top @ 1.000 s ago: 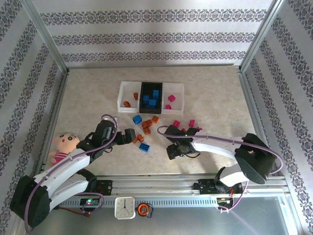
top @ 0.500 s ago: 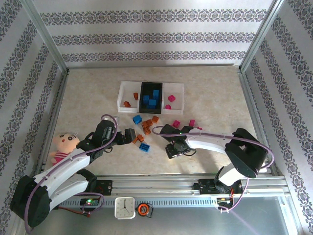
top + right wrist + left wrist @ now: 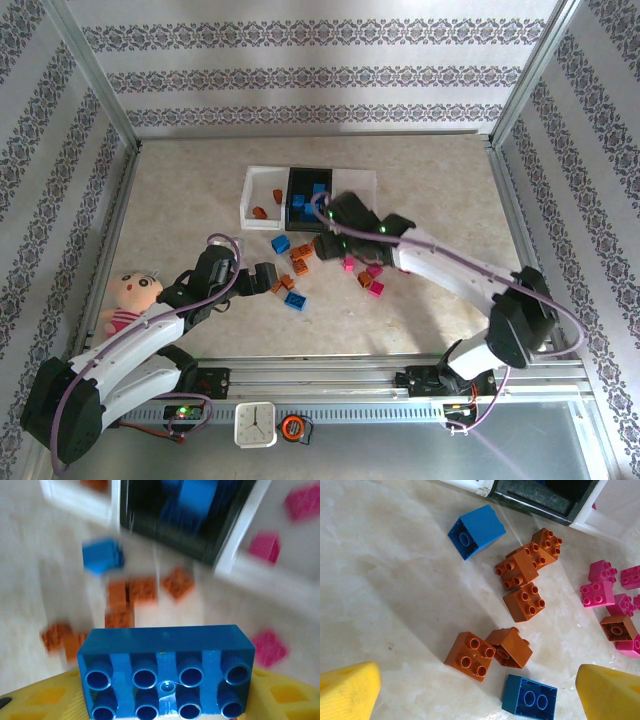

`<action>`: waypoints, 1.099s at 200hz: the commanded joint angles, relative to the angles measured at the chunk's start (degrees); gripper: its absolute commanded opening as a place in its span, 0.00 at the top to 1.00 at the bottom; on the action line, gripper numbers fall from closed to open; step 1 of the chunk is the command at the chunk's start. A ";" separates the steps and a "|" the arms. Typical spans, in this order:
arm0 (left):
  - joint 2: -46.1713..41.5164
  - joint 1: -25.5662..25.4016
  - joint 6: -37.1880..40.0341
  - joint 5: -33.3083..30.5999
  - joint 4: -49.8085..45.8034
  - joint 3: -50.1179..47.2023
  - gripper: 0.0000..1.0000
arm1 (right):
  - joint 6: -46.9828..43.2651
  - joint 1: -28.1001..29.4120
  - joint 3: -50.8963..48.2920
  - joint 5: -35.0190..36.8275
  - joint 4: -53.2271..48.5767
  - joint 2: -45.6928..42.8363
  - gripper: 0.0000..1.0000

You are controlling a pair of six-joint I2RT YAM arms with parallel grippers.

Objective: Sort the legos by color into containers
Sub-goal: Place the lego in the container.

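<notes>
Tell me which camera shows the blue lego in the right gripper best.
Right wrist: the eight-stud blue lego sits sharp and close between the yellow fingers. Top external gives the right gripper at the black bin's near edge, the lego hidden under it.

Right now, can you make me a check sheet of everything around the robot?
Surface: beige marbled table, no spills seen.
Job's things: black bin between two white bins; orange bricks, blue bricks and pink bricks loose in front.
Clutter: doll, clock, tape measure.
Grippers: left gripper open beside the orange bricks; right gripper shut on a long blue brick near the black bin.
Cables: purple cables along both arms, no snags seen.
Surroundings: patterned walls, metal frame.
</notes>
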 commanded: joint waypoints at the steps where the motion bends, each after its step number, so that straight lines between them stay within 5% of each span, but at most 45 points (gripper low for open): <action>1: -0.67 0.54 -0.90 -0.38 0.59 0.43 0.00 | -3.32 -3.12 8.11 0.67 1.74 9.06 0.54; 75: -2.74 0.53 -0.16 -0.41 -1.45 1.17 0.00 | -7.22 -6.79 41.82 4.62 -6.83 37.69 0.51; 108: -2.73 0.57 0.13 -0.21 -1.73 1.46 0.00 | -7.51 -7.17 48.31 4.88 -9.81 41.81 0.28; 170: -3.07 0.62 0.79 -0.30 -1.51 1.92 0.00 | -6.42 -7.04 33.16 4.63 -3.99 24.87 0.25; 220: -2.77 0.64 0.79 -0.41 -0.77 1.64 0.00 | -0.19 -7.25 5.18 5.44 -2.11 5.01 0.29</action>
